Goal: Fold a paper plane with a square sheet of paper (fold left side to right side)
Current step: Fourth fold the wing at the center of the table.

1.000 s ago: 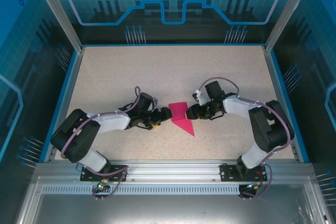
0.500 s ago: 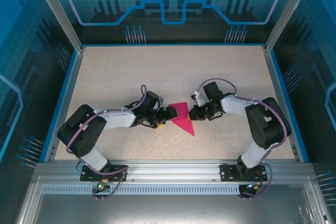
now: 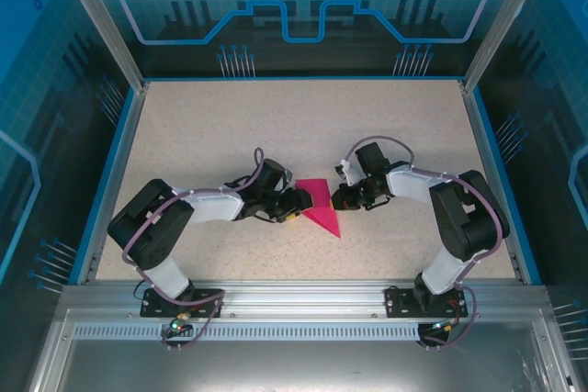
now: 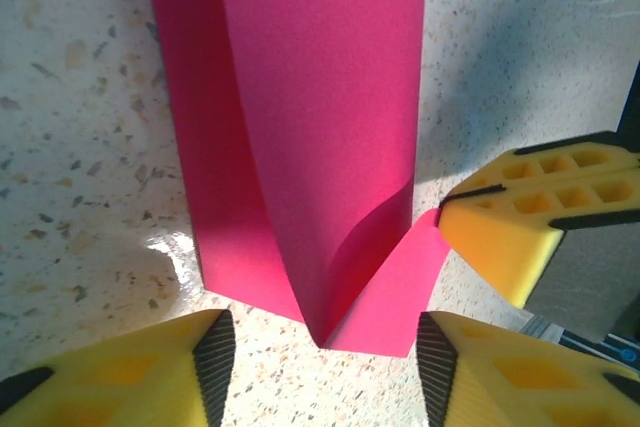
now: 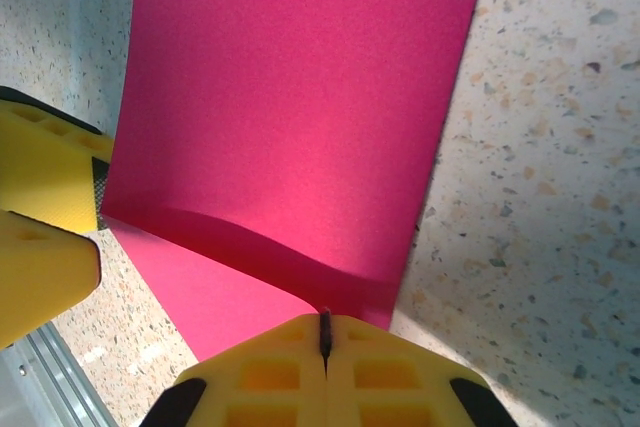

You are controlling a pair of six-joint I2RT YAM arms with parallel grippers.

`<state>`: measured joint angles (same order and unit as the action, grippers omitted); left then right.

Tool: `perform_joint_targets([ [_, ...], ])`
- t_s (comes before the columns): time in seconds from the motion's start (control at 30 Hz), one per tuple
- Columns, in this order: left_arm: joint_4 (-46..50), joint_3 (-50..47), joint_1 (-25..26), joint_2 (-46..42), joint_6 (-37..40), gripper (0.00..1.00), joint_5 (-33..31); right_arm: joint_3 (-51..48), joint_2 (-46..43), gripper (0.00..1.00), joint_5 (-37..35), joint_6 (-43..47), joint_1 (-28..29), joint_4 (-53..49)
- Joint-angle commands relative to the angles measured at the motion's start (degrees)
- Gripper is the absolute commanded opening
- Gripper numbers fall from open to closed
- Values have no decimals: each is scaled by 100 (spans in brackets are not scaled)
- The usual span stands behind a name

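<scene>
Square sheet of paper (image 3: 319, 208) lies a little below centre on the speckled tabletop (image 3: 276, 126) in the top view. It is partly folded over itself into a narrow magenta shape whose point aims at the lower right. I see broad bare tabletop above it and to both sides, and the table's blue border (image 3: 126, 162) is well apart from the paper all round. The aluminium rail (image 3: 294, 296) carrying the arm bases runs along the bottom of the frame, with a strip of table between it and the sheet.

Both arms reach in from the sides. The left gripper (image 3: 292, 202) meets the sheet's left edge and the right gripper (image 3: 338, 197) its right edge.

In my left wrist view the yellow fingers (image 4: 130, 377) stand apart at the bottom of the frame, gripping nothing. The folded tip of the paper lies between them, close to the pad on the right; I cannot tell whether it touches. The upper layer bows up off the lower one.

In my right wrist view the fingers (image 5: 280, 352) are pressed together at bottom centre, pinching the near edge of the lifted layer.
</scene>
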<state>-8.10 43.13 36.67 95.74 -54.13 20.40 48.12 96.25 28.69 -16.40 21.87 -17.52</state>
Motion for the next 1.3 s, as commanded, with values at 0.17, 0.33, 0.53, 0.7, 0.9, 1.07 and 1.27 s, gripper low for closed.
perform_joint_targets([
  [0.17, -69, 296, 67, 120, -53, 38, 139, 125, -467, 20, -393, 232, 21, -415],
  [0.33, -20, 419, 77, 111, -59, 33, 174, -52, -1242, 37, -793, 414, -35, -724],
  [0.53, -26, 527, 74, 102, -189, 33, 210, -609, -2080, 40, -1246, 381, 628, -473],
  [0.7, 79, 663, 74, 128, -252, 33, 235, -1087, -2274, 41, -2008, 158, 1484, 108],
  [0.9, 218, 792, 76, 180, -344, 31, 249, -1250, -2166, 47, -2638, 155, 1962, 437],
  [1.07, 315, 871, 76, 230, -422, 30, 249, -1097, -1804, 47, -2830, 231, 2122, 463],
  [1.27, 367, 877, 74, 225, -439, 29, 236, -996, -1535, 44, -3012, 200, 2199, 517],
])
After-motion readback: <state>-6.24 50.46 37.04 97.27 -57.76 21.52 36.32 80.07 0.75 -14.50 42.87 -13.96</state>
